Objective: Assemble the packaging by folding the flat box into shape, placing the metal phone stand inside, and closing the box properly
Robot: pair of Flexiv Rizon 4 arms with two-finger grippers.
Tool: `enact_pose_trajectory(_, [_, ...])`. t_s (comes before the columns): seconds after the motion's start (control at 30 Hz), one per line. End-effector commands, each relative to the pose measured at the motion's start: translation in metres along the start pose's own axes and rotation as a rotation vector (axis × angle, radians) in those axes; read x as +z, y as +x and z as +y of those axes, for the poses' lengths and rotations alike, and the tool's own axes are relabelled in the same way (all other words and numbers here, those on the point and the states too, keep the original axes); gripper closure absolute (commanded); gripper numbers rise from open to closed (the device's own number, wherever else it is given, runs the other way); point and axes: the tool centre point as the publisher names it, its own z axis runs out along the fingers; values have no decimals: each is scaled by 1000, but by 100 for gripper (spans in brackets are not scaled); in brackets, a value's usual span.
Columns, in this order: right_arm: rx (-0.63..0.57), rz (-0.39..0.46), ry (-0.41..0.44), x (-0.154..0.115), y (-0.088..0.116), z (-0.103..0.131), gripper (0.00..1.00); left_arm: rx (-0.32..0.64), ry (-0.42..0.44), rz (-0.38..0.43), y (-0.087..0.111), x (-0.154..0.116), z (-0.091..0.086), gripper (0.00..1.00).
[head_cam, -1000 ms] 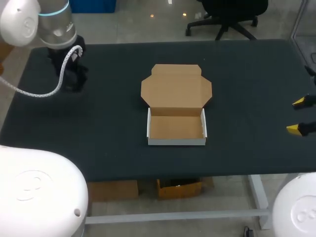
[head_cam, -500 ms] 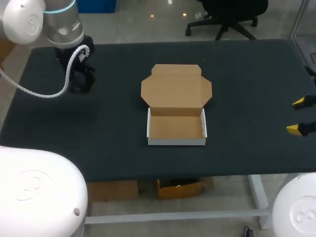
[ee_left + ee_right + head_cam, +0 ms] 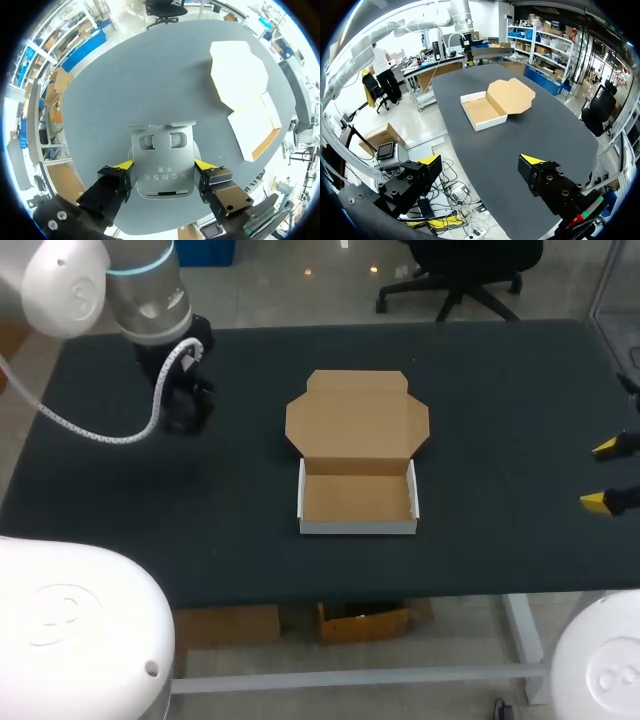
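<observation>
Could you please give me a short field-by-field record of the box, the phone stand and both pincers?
box: folded into shape, empty, at middle of table
lid: open, folded back
phone stand: held by left pincer, not yet in box
left pincer: shut on phone stand
right pincer: open, empty, by table's right edge

Left pincer [image 3: 163,164] gripping phone stand [image 3: 162,147]; right pincer [image 3: 481,159] agape

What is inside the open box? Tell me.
Only its bare brown floor shows inside the box; nothing lies there or covers it. The metal phone stand is clamped in the left gripper, outside it.
</observation>
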Motion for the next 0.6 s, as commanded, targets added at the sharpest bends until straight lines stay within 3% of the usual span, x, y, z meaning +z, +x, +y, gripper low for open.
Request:
enact_pose_trajectory(0.03, [-1, 2, -3, -1, 0, 0, 0, 6, -24, -6, 7, 0, -5, 100])
enact_pose_trajectory(0.6, [-1, 2, -3, -1, 0, 0, 0, 22, -37, -15, 7, 0, -5, 100])
